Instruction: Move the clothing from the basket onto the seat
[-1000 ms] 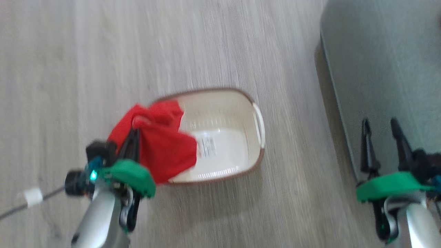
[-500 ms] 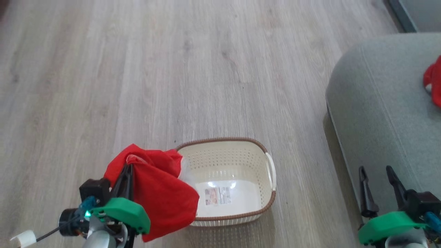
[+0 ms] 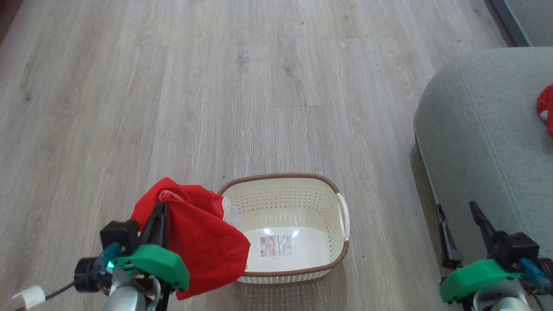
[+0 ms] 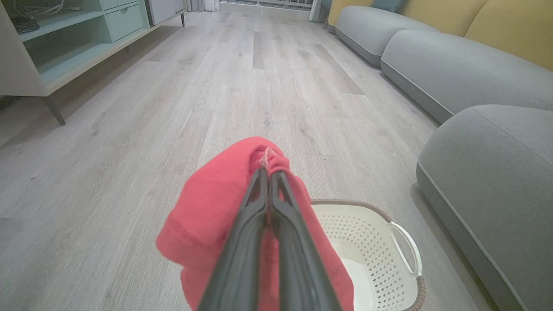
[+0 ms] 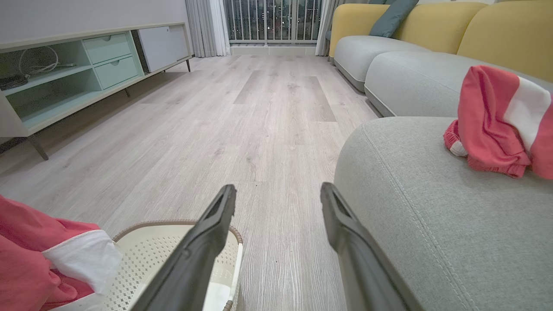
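While left jaws pinch clothing (image 3: pixel 207 246), right jaws gape.

A pale grey wood-plank floor (image 5: pixel 276 108) stretches to a far railed window (image 5: pixel 276 19) with light curtains (image 5: pixel 207 26). A low mint-green cabinet with drawers (image 5: pixel 86 65) stands left, and yellow padded sofa backrests (image 5: pixel 501 30) stand right.
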`<state>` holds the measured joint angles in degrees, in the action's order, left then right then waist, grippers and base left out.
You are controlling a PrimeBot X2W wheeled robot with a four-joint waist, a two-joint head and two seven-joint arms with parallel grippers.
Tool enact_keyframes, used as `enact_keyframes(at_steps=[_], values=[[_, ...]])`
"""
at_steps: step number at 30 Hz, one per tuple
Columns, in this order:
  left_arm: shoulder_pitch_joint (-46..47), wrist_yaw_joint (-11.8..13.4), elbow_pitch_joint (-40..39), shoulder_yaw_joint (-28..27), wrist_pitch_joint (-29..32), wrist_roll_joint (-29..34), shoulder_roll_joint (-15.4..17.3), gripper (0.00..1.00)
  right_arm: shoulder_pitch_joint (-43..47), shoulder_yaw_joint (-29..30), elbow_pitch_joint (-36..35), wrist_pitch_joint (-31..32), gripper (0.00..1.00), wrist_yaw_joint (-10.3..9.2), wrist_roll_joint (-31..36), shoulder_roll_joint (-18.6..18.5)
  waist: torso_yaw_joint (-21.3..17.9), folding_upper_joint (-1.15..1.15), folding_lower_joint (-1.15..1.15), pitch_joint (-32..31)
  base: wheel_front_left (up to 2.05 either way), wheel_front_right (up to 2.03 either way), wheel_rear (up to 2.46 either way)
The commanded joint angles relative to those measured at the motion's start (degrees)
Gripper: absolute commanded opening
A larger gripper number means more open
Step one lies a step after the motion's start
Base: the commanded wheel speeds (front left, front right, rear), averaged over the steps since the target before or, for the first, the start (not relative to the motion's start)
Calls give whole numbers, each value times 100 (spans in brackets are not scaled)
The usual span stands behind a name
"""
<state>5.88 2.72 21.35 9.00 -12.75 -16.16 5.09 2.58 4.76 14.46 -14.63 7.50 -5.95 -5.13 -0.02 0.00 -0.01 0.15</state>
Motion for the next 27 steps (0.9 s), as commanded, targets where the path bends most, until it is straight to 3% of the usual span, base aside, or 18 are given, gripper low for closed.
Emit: enact_keyframes(at_steps=[1,11,15,20,27], values=[[208,30,-240,-176,-37,-62,90,0,-268,-144,-158,-37,100,-1,-10,-136,8,0,1,7,0,0,0],[227,58,-293,-126,-69,-95,82,0,-311,-179,-148,-37,100,-1,-20,-169,50,0,1,32,0,0,0],[271,24,-411,-37,-66,-75,82,0,-402,-484,-218,-37,100,-1,-51,-202,51,0,1,46,0,0,0],[424,-72,-675,169,54,3,78,0,-653,-1369,-296,-37,100,-1,-212,-334,71,0,1,75,0,0,0],[735,-326,-1261,787,427,165,-8,0,-1542,-3724,-105,-37,100,-1,-866,-830,171,0,1,42,0,0,0]])
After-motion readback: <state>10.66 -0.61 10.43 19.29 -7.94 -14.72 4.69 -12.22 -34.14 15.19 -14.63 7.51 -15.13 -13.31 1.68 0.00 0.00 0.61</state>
